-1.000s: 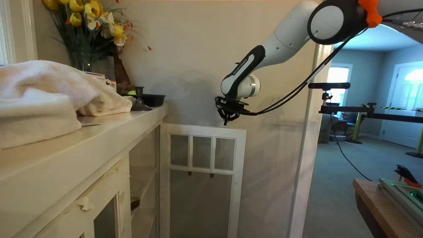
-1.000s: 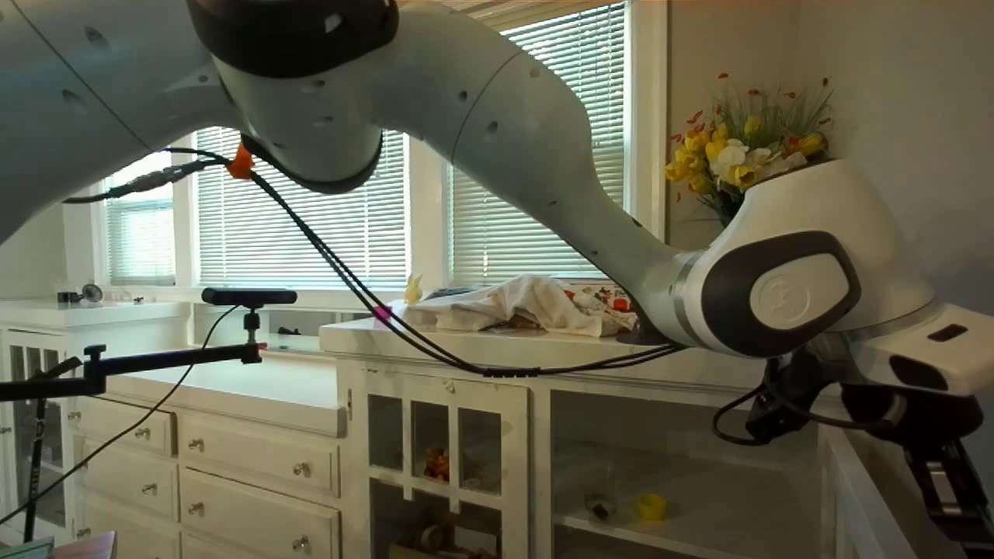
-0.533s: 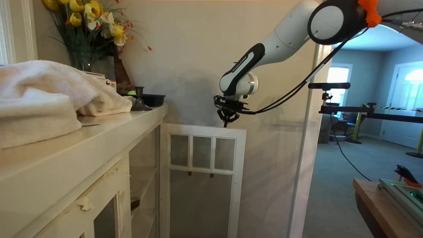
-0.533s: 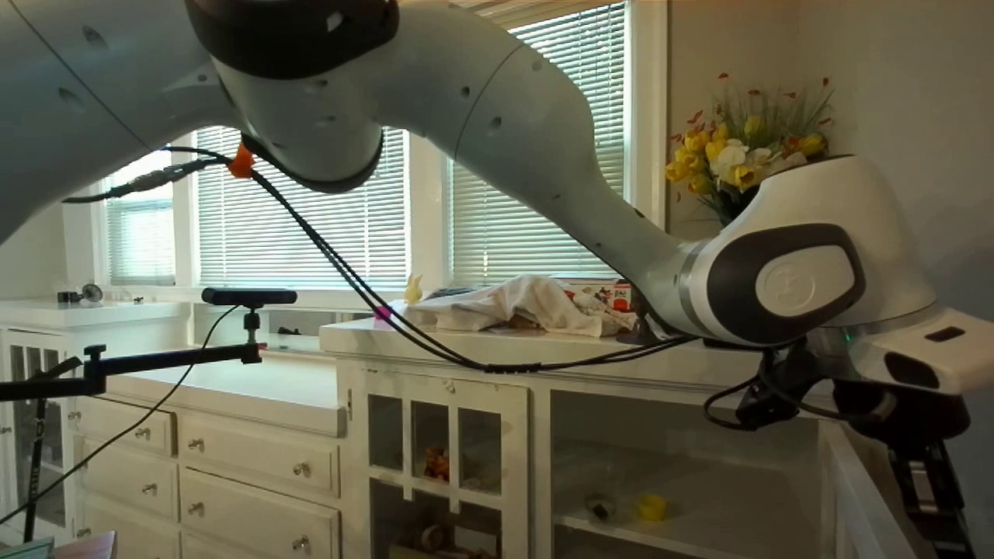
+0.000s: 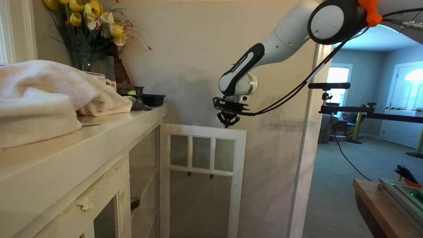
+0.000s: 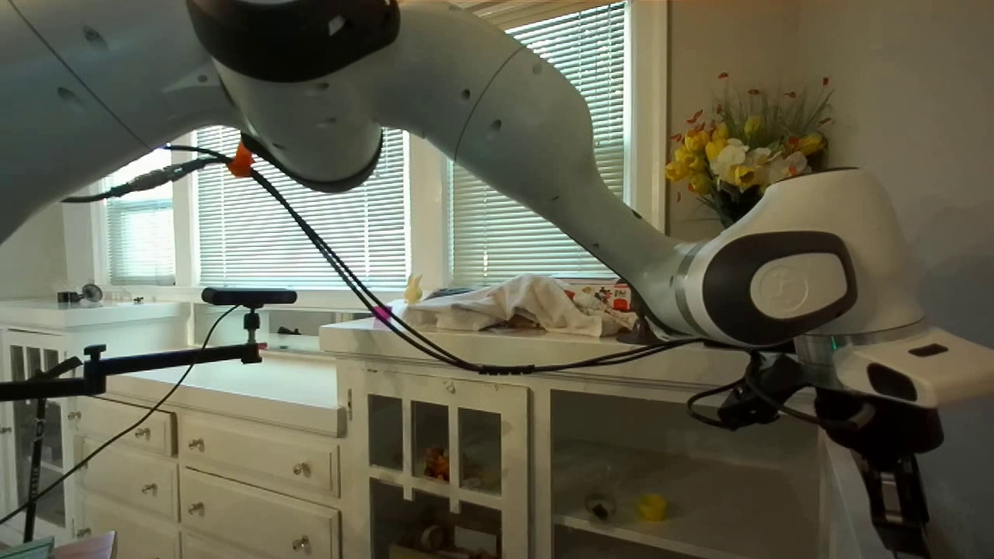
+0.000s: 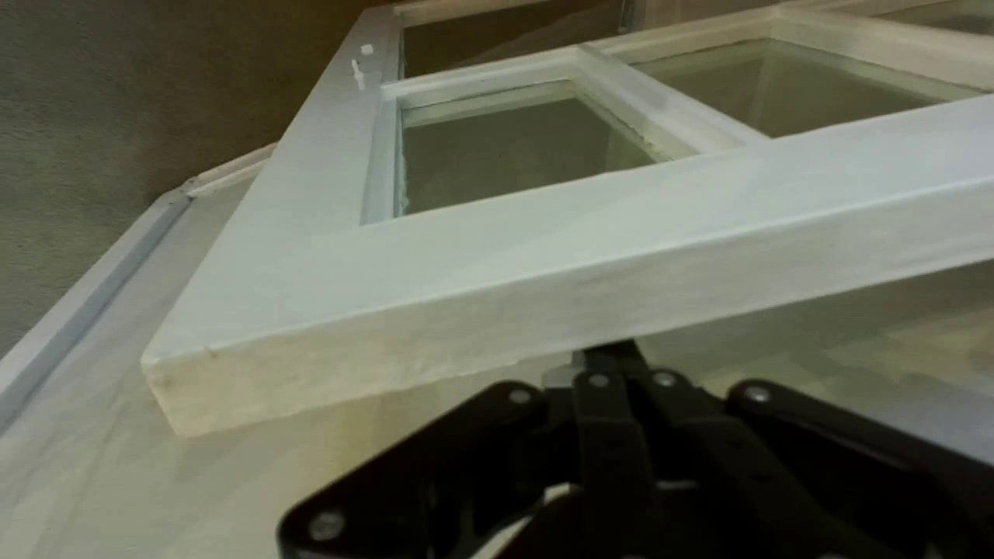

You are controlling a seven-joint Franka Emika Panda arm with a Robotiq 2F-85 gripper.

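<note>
Our gripper (image 7: 613, 357) has moved lower, closed and empty; we judge its reach behind the still-open cabinet door (image 7: 303, 256) done.

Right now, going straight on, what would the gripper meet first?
Most likely the cabinet door: its top edge is at the tip of the gripper. Depth is unclear; it may slip behind, along the wall.
</note>
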